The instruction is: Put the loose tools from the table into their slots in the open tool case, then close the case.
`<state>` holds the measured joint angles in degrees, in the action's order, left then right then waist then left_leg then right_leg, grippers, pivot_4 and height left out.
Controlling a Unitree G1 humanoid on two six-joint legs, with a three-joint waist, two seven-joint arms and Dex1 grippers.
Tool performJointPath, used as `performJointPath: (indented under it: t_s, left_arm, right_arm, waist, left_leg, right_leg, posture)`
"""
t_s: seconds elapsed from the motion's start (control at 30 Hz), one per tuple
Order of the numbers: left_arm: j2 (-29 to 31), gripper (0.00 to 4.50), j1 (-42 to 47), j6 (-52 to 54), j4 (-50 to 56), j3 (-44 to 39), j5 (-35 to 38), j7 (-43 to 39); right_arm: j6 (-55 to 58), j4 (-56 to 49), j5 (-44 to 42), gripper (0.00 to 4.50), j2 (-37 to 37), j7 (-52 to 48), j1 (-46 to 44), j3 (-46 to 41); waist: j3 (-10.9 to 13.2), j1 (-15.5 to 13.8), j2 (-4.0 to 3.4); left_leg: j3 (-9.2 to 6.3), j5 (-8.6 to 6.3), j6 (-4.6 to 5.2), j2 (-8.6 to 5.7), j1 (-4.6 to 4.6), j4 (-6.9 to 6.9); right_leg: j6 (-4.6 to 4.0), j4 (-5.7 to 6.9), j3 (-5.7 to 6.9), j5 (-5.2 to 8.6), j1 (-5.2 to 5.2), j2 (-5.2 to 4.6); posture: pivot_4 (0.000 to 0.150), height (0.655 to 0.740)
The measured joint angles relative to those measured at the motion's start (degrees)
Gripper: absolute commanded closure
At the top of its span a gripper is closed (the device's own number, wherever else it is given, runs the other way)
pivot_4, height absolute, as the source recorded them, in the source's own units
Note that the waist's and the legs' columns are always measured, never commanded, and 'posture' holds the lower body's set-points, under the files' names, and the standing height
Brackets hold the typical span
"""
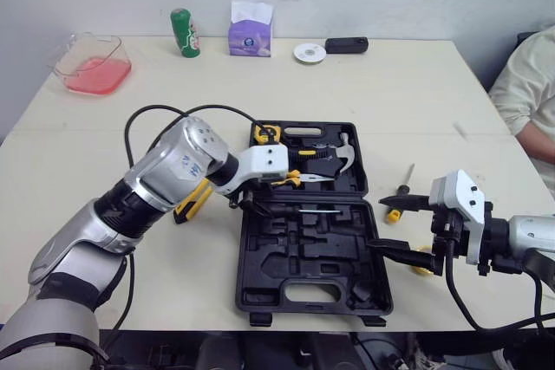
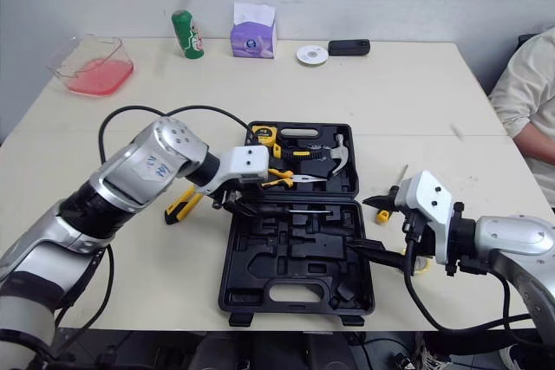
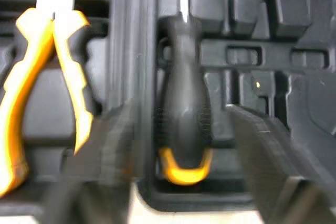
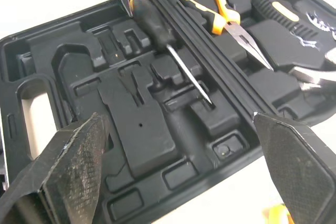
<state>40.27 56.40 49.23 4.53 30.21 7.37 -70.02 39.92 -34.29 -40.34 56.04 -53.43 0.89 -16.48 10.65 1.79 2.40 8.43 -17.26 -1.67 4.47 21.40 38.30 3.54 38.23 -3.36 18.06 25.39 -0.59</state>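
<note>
Your left gripper (image 1: 247, 203) was down at the open tool case (image 1: 277, 276). Its fingers were spread a little wider than the black handle of the screwdriver (image 4: 155, 24) and stood either side of it, with a gap showing on each side. The screwdriver lay in the near half of the case, along the hinge. I could not tell whether it was pressed fully home. To do this step well, you needed to press the handle straight down until it sat flush, then lift clear without dragging it out again.

Your right gripper (image 1: 395, 230) hung spread wide and empty at the case's right edge. A yellow-and-black tool (image 1: 192, 201) lay loose just left of the case, and a small screwdriver (image 1: 404, 186) just right of it.

The table (image 1: 416, 93) was pale and flat. Near its far edge stood a green can (image 1: 184, 33), a tissue box (image 1: 250, 29) and a clear tub (image 1: 91, 62). A person's sleeve (image 1: 525, 84) showed at the right.
</note>
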Motion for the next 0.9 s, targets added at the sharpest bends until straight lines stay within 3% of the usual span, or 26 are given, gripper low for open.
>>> performJointPath:
  t_s: [0.1, 0.2, 0.43, 0.9]
  left_arm:
    - [-0.26, 0.32, -4.21, -5.83, -0.45, -5.27, 2.9, -0.87]
    - [-5.11, 1.15, -10.84, -16.24, -5.78, -12.44, 6.22, 0.08]
    - [-12.02, 4.35, -17.38, -29.01, -12.38, -16.73, 7.98, 2.01]
    - [-14.39, 4.43, -17.19, -36.17, -18.49, -12.77, -0.23, 5.66]
  right_arm:
    - [-0.02, -0.01, 0.11, 0.0, -0.13, 0.33, 0.03, 0.0]
    - [-0.04, 0.0, 0.16, 0.0, -0.26, 0.46, 0.08, 0.01]
    - [-0.77, 1.95, 1.37, 0.0, -0.26, 0.19, -2.44, 1.15]
    - [-2.33, 5.19, 3.94, 0.0, -0.11, -1.25, -4.02, 2.7]
  waist:
    - [0.0, -0.01, -0.01]
    - [-0.01, -0.11, -0.02]
    - [-0.01, -0.12, -0.01]
    - [-0.02, -0.1, 0.0]
  left_leg:
    - [0.01, 0.0, -0.02, -0.01, -0.09, 0.0]
    - [0.01, 0.0, -0.01, 0.02, -0.1, 0.13]
    - [0.0, -0.19, 0.15, -0.02, 0.0, 0.53]
    - [-0.05, -0.38, 0.39, 0.01, -0.21, 0.63]
  right_leg:
    - [-0.01, 0.07, -0.06, 0.0, -0.01, -0.02]
    - [-0.01, 0.19, -0.06, 0.01, -0.02, -0.03]
    - [0.01, 0.3, -0.05, -0.01, -0.03, 0.04]
    - [0.03, 0.25, -0.02, -0.02, -0.36, 0.04]
  posture:
    - [0.15, 0.7244]
    - [0.15, 0.7244]
    - [0.15, 0.7244]
    - [0.15, 0.7244]
